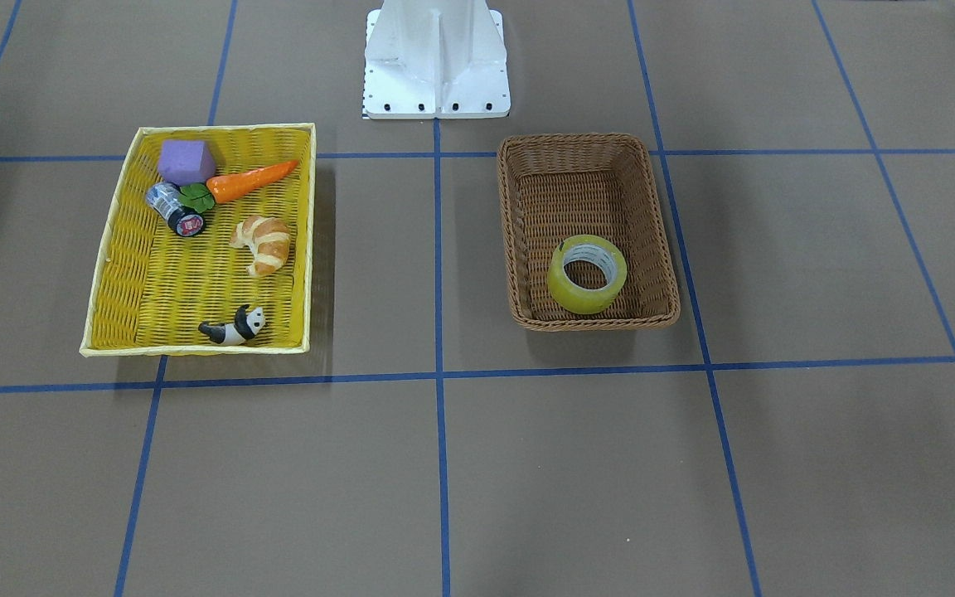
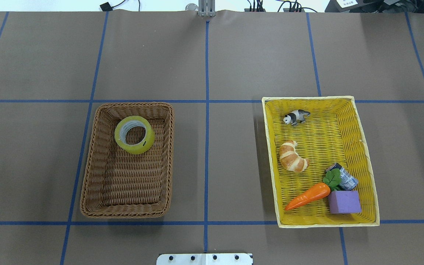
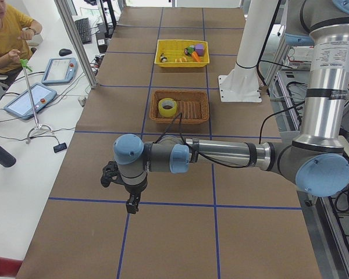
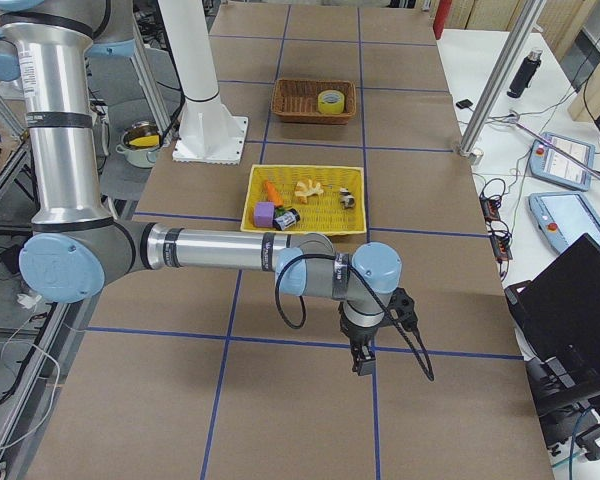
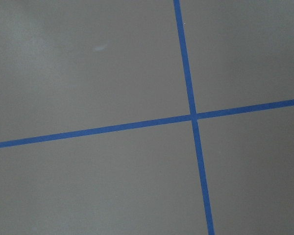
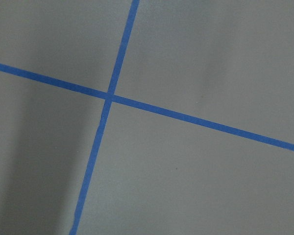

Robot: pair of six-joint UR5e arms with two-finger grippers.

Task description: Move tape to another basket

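1. Since the left gripper (image 3: 130,204) and the right gripper (image 4: 362,362) show only in the side views, I cannot tell how far either is parted. Each points down above the matte brown paper-covered table (image 2: 212,55), clear of both containers.
2. Wide roll of translucent yellow packing tape (image 2: 134,135), white-grey core, lies inside the deep brown wicker basket (image 2: 87,176), at the end away from the robot's base.
3. Basket: rounded corners, braided rim, ribbed weave.
4. Shallow bright-yellow woven tray (image 2: 366,162) sits well apart from the basket.
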